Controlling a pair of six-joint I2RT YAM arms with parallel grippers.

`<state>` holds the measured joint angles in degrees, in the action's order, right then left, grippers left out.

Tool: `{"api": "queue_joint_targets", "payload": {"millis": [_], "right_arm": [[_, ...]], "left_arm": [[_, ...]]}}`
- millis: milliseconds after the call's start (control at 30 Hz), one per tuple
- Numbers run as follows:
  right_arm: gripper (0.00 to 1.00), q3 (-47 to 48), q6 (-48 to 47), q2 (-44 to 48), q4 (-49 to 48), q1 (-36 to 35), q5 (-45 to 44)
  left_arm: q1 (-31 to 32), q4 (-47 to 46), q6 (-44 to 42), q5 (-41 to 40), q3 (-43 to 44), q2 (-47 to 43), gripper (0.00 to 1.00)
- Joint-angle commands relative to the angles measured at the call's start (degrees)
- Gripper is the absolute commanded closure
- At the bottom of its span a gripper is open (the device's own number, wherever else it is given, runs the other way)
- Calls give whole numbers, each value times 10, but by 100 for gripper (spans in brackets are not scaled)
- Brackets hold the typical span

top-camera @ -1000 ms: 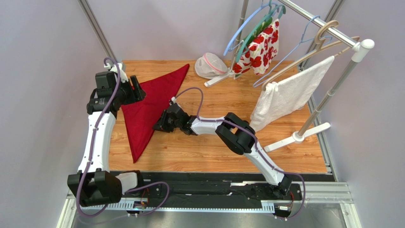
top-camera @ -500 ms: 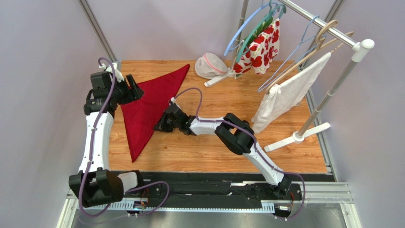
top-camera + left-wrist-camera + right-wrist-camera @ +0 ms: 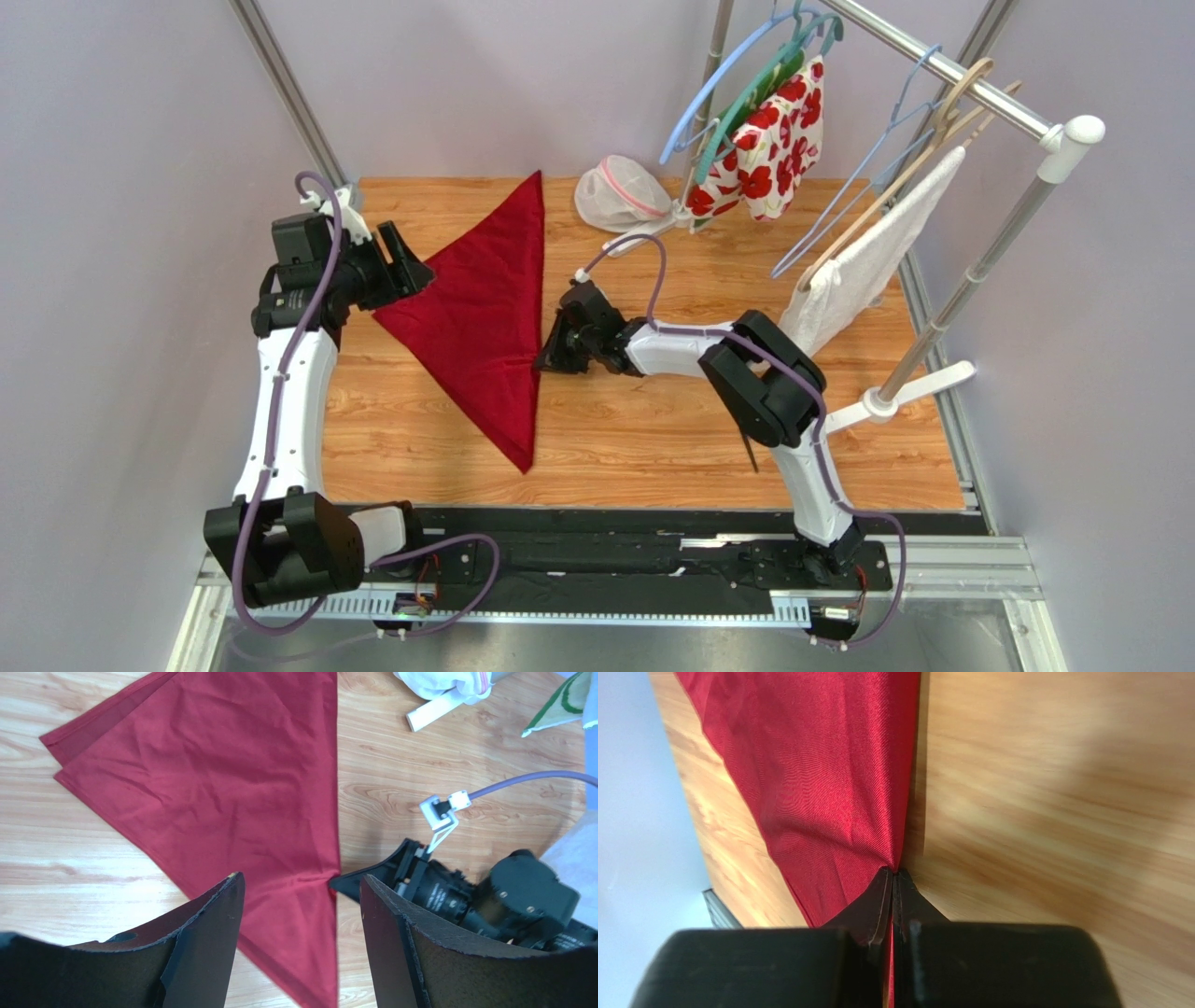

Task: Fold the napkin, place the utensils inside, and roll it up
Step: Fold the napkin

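Note:
The dark red napkin [image 3: 484, 315] lies on the wooden table folded into a triangle, its long straight edge on the right. It also shows in the left wrist view [image 3: 238, 777] and the right wrist view [image 3: 822, 777]. My right gripper [image 3: 547, 359] is shut on the middle of that long edge, and its closed tips [image 3: 892, 873] pinch the cloth at table level. My left gripper [image 3: 410, 269] is open and empty, hovering over the napkin's left corner, fingers wide apart [image 3: 301, 879]. A thin dark utensil is in view on the table, partly under my right arm.
A white mesh bag [image 3: 622, 192] lies at the back of the table. A clothes rack [image 3: 982, 266] stands at the right with hangers, a red-flowered cloth [image 3: 769, 140] and a white towel [image 3: 863, 273]. Its foot [image 3: 898, 399] rests on the table's right side.
My right gripper has pulled the napkin's long edge to the right, so the triangle has swung and shifted toward the table's middle. The right arm brushed the white towel aside. The left gripper has barely moved.

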<state>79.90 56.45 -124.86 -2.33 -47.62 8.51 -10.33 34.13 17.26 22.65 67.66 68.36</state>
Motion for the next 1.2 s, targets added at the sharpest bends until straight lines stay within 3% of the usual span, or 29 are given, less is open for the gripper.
{"api": "queue_joint_targets", "payload": {"millis": [0,333,433,700,767,800,900,1000,1167], "right_arm": [[100,-54,-82,42,78,12,22],[100,-201,-156,167,111,55,30],[100,-219,-201,201,145,64,29],[100,-230,-288,241,189,90,31],[92,-229,-295,254,189,90,43],[81,-229,-296,259,189,90,56],[62,-233,-296,292,190,89,84],[57,-242,-295,339,196,89,92],[55,-245,-294,410,220,89,73]], "left_arm": [[-1,-26,18,20,-10,6,30],[115,8,10,-116,-20,34,32],[124,2,38,-110,-57,33,34],[145,-78,123,-226,-157,12,37],[145,-95,129,-276,-176,23,38],[144,-107,128,-294,-180,39,39],[131,-122,125,-320,-179,83,41],[107,-136,130,-314,-182,127,43],[78,-155,135,-279,-187,166,50]]}}
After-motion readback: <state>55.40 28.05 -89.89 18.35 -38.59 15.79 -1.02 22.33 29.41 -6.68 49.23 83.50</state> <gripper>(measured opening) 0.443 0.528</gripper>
